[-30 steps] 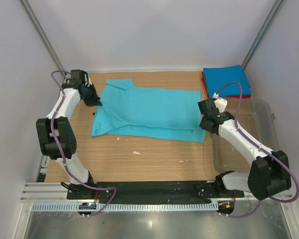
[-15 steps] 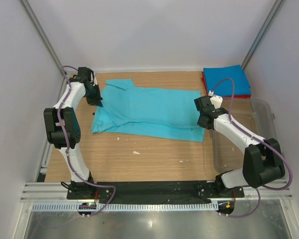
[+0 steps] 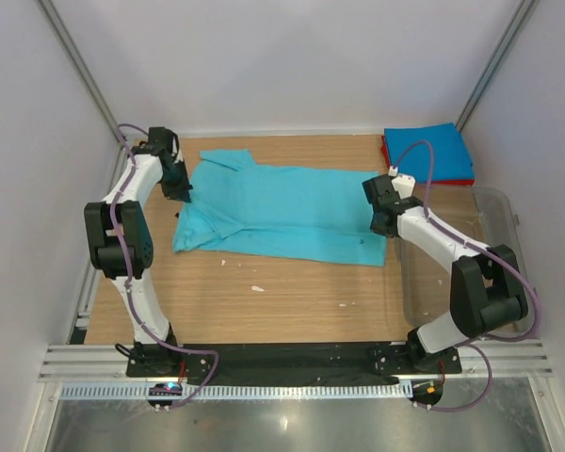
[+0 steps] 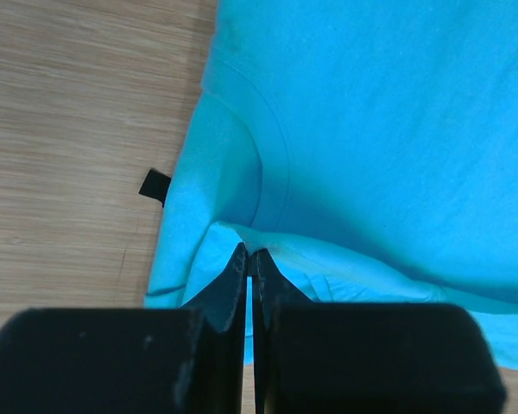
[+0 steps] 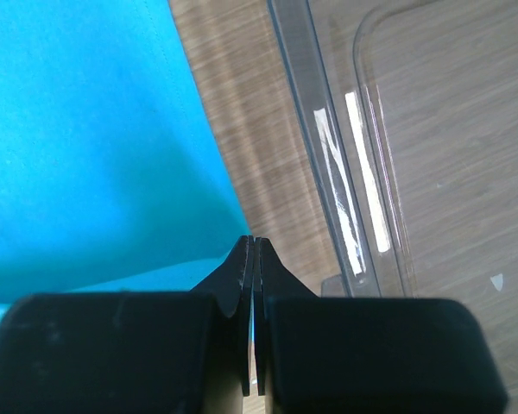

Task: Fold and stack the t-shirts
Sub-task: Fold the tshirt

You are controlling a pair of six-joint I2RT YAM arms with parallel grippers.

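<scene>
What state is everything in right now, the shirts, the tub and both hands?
turquoise t-shirt: spread out, near edge folded over
red t-shirt: folded, bottom of the stack
blue t-shirt: folded square, on top of it
clear tub: upright, open-topped
left hand: shut on the turquoise t-shirt
right hand: shut on the turquoise t-shirt

no text, label or number can be read anywhere.

Bare bench (image 3: 292,292) lies open in front of the teal shirt (image 3: 282,212). The tub (image 3: 499,212) blocks the right side, and folded shirts (image 3: 428,151) fill the far-right corner.
</scene>
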